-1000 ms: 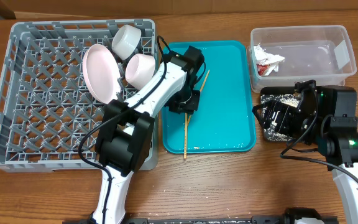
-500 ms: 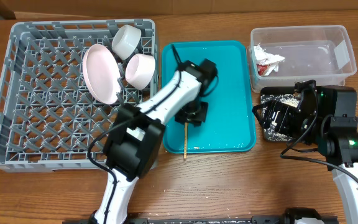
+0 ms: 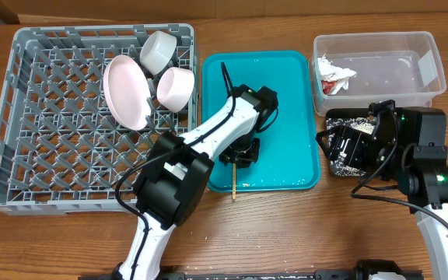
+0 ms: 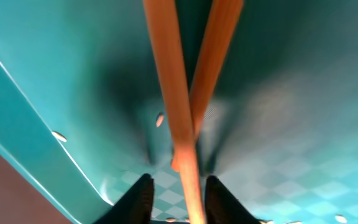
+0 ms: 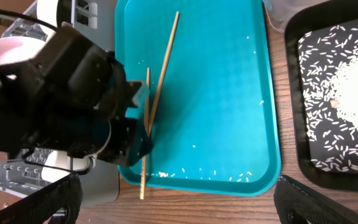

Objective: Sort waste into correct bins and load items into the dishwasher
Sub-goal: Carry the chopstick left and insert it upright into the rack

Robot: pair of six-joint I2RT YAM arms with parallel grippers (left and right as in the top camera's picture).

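Observation:
Two wooden chopsticks (image 5: 165,62) lie crossed on the teal tray (image 3: 286,101). One of them (image 3: 232,183) pokes out over the tray's front edge. My left gripper (image 3: 239,153) is low over them. In the left wrist view its jaws (image 4: 178,186) straddle one chopstick (image 4: 166,74) with a gap on each side. My right gripper (image 5: 179,199) stands wide open above the table, holding nothing. The plate (image 3: 127,92) and two small white bowls (image 3: 175,85) rest in the grey dish rack (image 3: 53,171). The wrapper (image 3: 334,75) is in the clear tub (image 3: 434,47). Rice (image 5: 353,87) covers the black tray (image 5: 291,93).
Loose rice grains (image 5: 197,176) are scattered along the teal tray's front edge. The right arm (image 3: 411,155) hides most of the black tray in the overhead view. The rack fills the table's left side, close against the teal tray.
My left gripper has moved toward the front of the teal tray, onto the chopsticks, and its jaws have narrowed. The right arm has not moved.

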